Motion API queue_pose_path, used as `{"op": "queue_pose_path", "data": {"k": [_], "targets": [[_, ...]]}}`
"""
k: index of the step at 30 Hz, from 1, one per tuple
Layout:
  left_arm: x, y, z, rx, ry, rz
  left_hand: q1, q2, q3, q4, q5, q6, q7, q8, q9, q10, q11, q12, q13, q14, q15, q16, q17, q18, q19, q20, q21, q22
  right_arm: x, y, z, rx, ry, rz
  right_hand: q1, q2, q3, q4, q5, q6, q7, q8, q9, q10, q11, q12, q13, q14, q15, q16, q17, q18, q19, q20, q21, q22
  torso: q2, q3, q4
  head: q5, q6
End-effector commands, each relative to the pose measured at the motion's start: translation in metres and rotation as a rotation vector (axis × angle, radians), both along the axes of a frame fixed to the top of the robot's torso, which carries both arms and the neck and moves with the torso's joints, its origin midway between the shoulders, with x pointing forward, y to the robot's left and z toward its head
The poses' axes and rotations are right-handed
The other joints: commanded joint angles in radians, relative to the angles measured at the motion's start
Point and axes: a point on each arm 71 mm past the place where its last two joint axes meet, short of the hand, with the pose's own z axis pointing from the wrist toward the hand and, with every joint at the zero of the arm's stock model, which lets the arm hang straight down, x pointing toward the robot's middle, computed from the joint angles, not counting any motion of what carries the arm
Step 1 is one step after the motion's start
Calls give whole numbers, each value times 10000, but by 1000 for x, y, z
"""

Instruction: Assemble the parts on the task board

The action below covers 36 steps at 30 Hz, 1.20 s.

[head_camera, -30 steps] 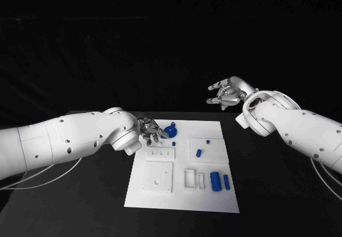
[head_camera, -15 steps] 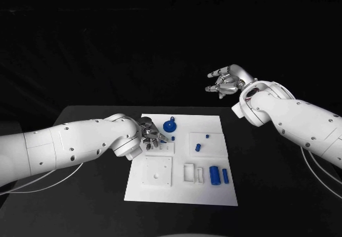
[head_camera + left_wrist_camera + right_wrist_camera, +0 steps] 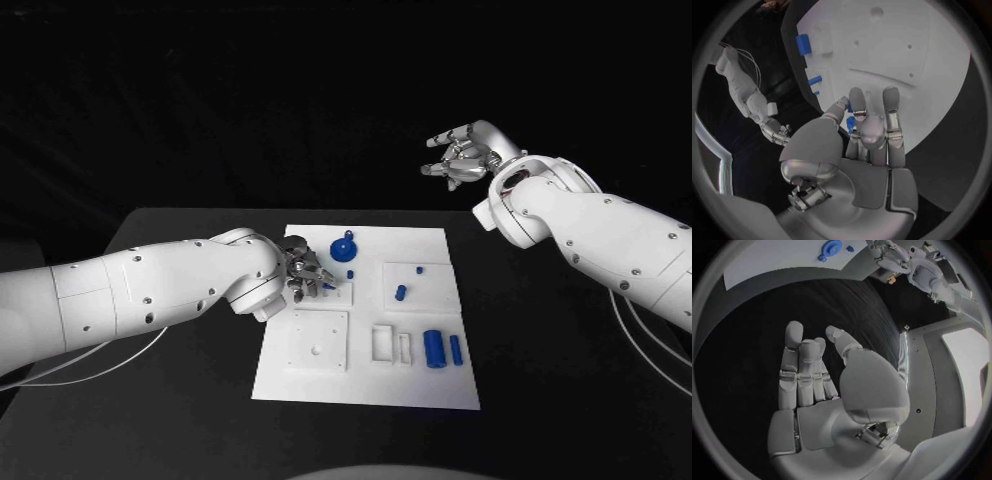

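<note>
Table (image 3: 173, 400) black, white task board (image 3: 368, 385) in the middle. Left hand (image 3: 303, 270) low over the board's left edge, fingers curled over a small blue part (image 3: 327, 287); can't tell if it's gripped. Right hand (image 3: 462, 158) raised beyond the table's far right corner, fingers apart, holding nothing. Round blue part (image 3: 343, 250) near the board's far edge, blue cylinders (image 3: 434, 351) in the near right area.

Task board (image 3: 369, 390): white, matt, smooth, plastic-looking plate. Parts (image 3: 434, 350): blue, smooth plastic look, slight sheen. Round blue part (image 3: 343, 250): same smooth plastic look. Surface (image 3: 548, 380): black, matt. Arms (image 3: 144, 295): white glossy plastic shells. Left hand (image 3: 861, 150), right hand (image 3: 826, 390): silver, satin metallic finish; fingers (image 3: 891, 112) smooth, with soft highlights.
</note>
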Motion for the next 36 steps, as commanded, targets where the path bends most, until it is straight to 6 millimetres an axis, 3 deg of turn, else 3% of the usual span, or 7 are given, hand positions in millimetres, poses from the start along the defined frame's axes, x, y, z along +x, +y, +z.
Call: {"op": "queue_pose_path", "data": {"k": [1, 9, 29, 36], "targets": [[-2, -2, -2, 181, 225, -351, -41, 99, 10, -55, 57, 1698, -1095, 95, 2398, 484, -75, 61, 9, 68, 2, 56, 29, 107, 52, 19, -38, 47, 1, -2, 0, 63, 19, -189, -65, -11, 1, -3, 50, 26, -2, -20, 8, -48, -11, -10, -10, -70, -15, -41, -9, 127, 196, 53, -46, 13, -3, 11, -3, 11, -48], [-2, -1, -2, 405, 190, -508, -78, 108, 19, -133, 108, 1723, -1104, 99, 2490, 484, -83, 157, 17, 71, 4, 171, 99, 137, 97, 43, -117, 217, 1, -5, -1, 49, 131, -289, -80, -28, 50, 17, 141, 27, -1, -18, 9, -51, -11, -15, -20, -75, -16, -44, -10, 128, 196, 52, -57, 36, 0, 14, -4, 27, -162], [0, 3, -1, 1062, -169, -818, -94, 75, -52, -196, 175, 1909, -1162, 125, 2857, 483, -110, 379, 25, 94, 30, 488, 353, 284, 180, 204, -304, 597, 2, -7, -2, 11, 239, -301, -75, -52, 85, 18, 210, 11, 2, -19, 8, -59, -11, -28, -34, -82, -15, -50, -14, 129, 192, 52, -70, 56, -2, 16, 6, 51, -237], [2, 2, 0, 1253, -335, -844, -33, 114, -192, -90, -90, 1955, -1172, 107, 2917, 482, -109, 411, -3, 94, 68, 526, 347, 340, 230, 286, -437, 710, 2, -7, -2, 14, 258, -276, -88, -64, 89, 31, 236, -2, 1, -20, 7, -55, -11, -26, -40, -83, -14, -51, -15, 130, 194, 53, -85, 72, 3, 13, 3, 64, -253]]}}
